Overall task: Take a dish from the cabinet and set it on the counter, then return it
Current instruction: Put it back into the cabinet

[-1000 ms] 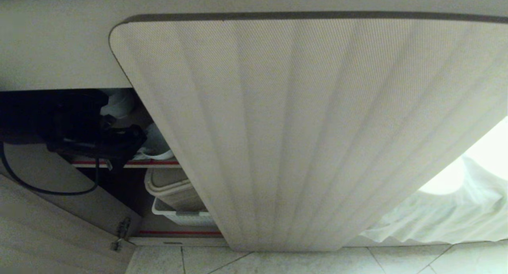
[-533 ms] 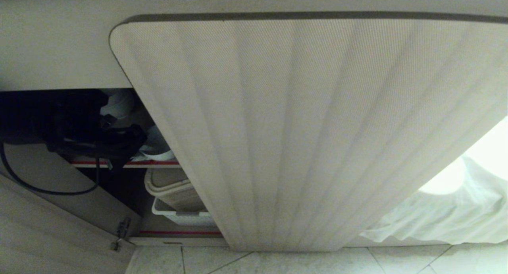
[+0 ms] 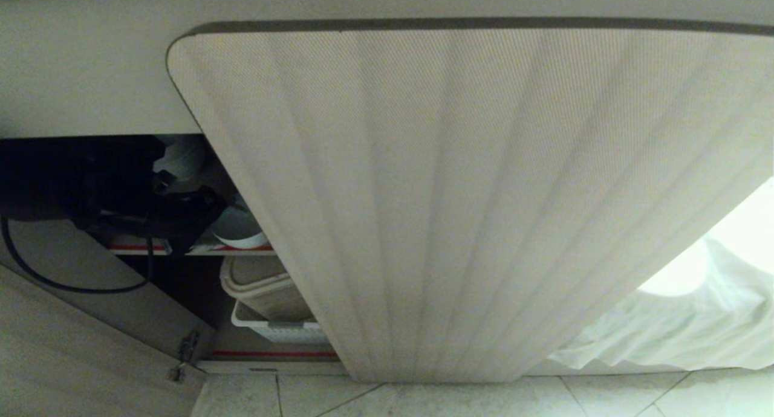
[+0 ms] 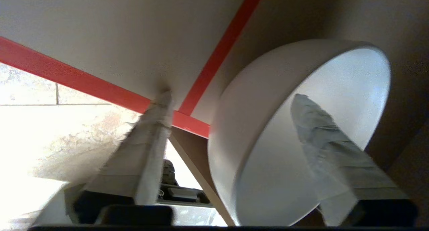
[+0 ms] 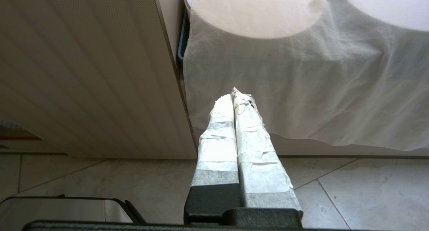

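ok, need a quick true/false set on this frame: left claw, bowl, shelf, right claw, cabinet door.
1. The left claw is open, one finger outside the white bowl and one inside it. True.
2. The bowl sits on the floor tiles. False: in the head view it rests on the red-edged upper shelf inside the cabinet.
3. The right claw is closed and holds nothing. True.
4. The right claw is inside the cabinet. False: it hangs outside, in front of a white cloth and above the tiled floor.
5. The ribbed door ahead of the head camera stands shut. True.
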Available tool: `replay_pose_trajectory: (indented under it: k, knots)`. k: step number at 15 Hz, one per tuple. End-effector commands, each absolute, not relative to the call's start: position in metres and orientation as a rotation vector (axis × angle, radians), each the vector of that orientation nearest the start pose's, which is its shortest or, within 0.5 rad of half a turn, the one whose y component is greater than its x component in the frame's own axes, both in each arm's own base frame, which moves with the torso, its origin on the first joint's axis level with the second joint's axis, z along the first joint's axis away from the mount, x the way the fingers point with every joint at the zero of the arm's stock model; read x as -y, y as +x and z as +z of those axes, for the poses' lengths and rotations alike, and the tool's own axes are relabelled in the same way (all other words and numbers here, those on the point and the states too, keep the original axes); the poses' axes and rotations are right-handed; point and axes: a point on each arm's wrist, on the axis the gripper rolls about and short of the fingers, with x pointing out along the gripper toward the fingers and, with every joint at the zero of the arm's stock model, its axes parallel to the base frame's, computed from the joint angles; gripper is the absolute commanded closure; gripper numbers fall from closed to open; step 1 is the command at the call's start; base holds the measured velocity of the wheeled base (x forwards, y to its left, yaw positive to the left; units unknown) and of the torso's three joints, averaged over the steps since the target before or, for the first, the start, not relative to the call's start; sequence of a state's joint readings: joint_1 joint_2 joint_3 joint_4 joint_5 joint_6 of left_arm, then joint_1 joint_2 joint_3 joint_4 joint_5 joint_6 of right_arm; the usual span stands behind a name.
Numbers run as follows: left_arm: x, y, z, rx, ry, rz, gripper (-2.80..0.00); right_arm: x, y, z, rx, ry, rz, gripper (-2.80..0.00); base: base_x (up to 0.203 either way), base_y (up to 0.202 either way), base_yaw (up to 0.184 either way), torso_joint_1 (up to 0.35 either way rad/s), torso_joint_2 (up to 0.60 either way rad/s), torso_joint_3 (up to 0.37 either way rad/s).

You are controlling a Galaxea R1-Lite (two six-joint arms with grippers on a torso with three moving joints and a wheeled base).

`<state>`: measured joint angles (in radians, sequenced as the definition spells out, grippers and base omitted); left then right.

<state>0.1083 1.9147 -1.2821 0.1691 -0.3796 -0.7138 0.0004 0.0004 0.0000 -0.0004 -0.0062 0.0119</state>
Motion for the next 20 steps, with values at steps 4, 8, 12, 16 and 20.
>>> replay_pose_trajectory:
  k: [4, 8, 12, 16, 20]
  knots:
    - [-0.031, 0.358, 0.168, -0.826, -0.883, 0.044, -2.80, 0.000, -0.023, 0.076, 0.001, 0.013, -0.006, 0.00, 0.000, 0.000, 0.000, 0.000, 0.00, 0.000]
    - [-0.030, 0.352, 0.166, -0.830, -0.903, 0.046, -2.80, 0.000, -0.023, 0.076, 0.002, 0.012, -0.005, 0.00, 0.000, 0.000, 0.000, 0.000, 0.00, 0.000]
    - [-0.029, 0.343, 0.154, -0.766, -0.893, 0.023, -2.80, 0.000, -0.023, 0.076, 0.002, 0.013, -0.005, 0.00, 0.000, 0.000, 0.000, 0.000, 0.00, 0.000]
    - [-0.030, 0.338, 0.148, -0.678, -0.877, 0.008, -2.80, 0.000, -0.023, 0.076, 0.000, 0.012, -0.006, 0.00, 0.000, 0.000, 0.000, 0.000, 0.00, 0.000]
    - [-0.029, 0.328, 0.143, -0.596, -0.860, -0.011, -2.80, 0.000, -0.023, 0.075, 0.000, 0.012, -0.005, 0.00, 0.000, 0.000, 0.000, 0.000, 0.00, 0.000]
